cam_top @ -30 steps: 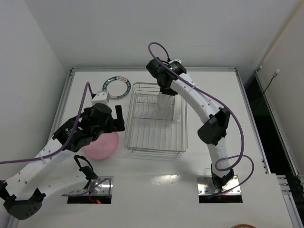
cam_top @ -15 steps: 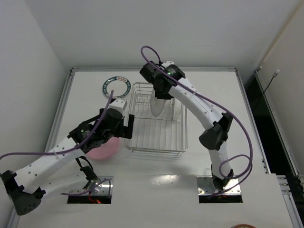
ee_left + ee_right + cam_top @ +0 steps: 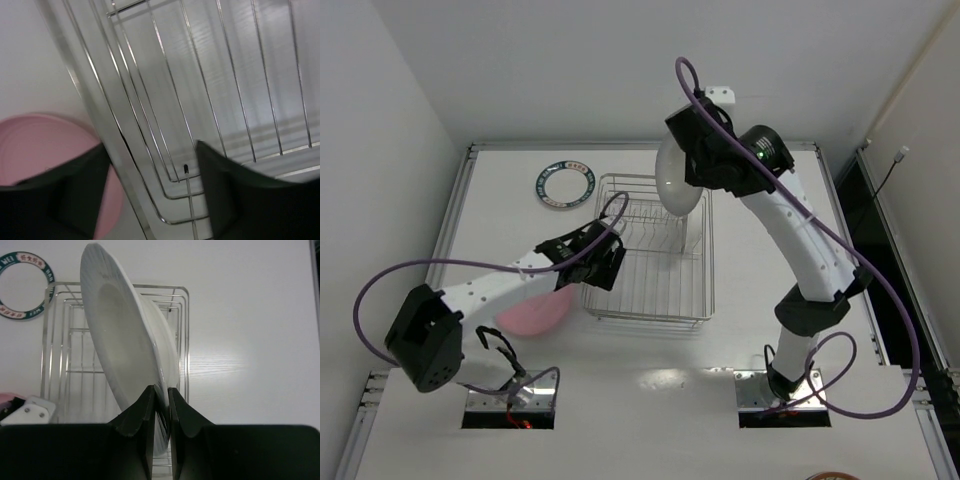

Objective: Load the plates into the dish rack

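Observation:
My right gripper (image 3: 688, 178) (image 3: 162, 392) is shut on the upper edge of a white ribbed-rim plate (image 3: 675, 182) (image 3: 125, 340), which it holds on edge in the air over the far end of the dish rack (image 3: 650, 290) (image 3: 55, 340). My left gripper (image 3: 605, 265) (image 3: 150, 165) straddles the rack's left rim wire (image 3: 107, 150), its fingers apart and partly narrowed. The pink plate (image 3: 532, 312) (image 3: 30, 145) lies flat just left of the rack, partly under the left arm. A white plate with a dark blue patterned rim (image 3: 565, 185) (image 3: 22, 285) lies flat at the far left.
The white table is bounded by a metal frame (image 3: 460, 215) and white walls. Purple cables (image 3: 840, 260) loop off both arms. Two cut-outs (image 3: 510, 405) with the arm bases sit at the near edge.
The left arm swung right from above the pink plate to the rack's left rim, and its jaws narrowed. The right arm lifted the white plate up and back.

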Controlling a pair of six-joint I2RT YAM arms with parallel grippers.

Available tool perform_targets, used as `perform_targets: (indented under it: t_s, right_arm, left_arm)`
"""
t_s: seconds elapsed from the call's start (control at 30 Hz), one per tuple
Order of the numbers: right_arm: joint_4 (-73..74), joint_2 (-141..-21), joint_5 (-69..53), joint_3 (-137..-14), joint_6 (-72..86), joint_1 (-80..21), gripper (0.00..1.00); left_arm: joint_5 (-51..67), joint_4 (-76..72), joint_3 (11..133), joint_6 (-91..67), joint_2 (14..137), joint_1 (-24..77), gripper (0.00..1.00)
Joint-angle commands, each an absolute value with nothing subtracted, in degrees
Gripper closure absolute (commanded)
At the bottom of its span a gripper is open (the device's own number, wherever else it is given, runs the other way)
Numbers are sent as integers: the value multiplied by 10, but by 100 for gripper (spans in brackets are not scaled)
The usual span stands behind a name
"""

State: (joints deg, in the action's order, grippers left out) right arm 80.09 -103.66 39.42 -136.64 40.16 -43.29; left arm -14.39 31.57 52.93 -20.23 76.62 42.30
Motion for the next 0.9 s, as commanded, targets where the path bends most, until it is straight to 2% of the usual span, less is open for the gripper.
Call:
perform_targets:
  t_s: [0.0, 0.07, 0.1, 0.13, 0.23, 0.53, 0.87]
  right_arm:
    - [808, -1026, 443, -1390, 345, -415, 100]
    - [808, -1026, 449, -1390, 325, -407, 100]
    - [808, -1026, 449, -1384, 318, -400, 100]
    - [808, -1026, 449, -1384, 303, -400, 100]
    - [802, -1026, 456, -1377, 277, -389, 100]
    - [802, -1066, 476, -1347, 251, -359, 100]
    - [802, -1163, 485, -1339, 260, -347, 100]
  left_arm:
    - [-98, 272, 572, -194, 815, 397, 53]
    - [-84, 272, 601, -202, 845, 380, 77]
    - [-71, 287, 626, -207, 878, 374, 97]
    - [-62, 293, 638, -214, 894, 362, 100]
    - [-41, 306, 670, -248, 931, 349, 100]
    - [-56, 301, 671, -484, 914, 349, 100]
    - [-114, 338, 581, -721, 840, 396, 100]
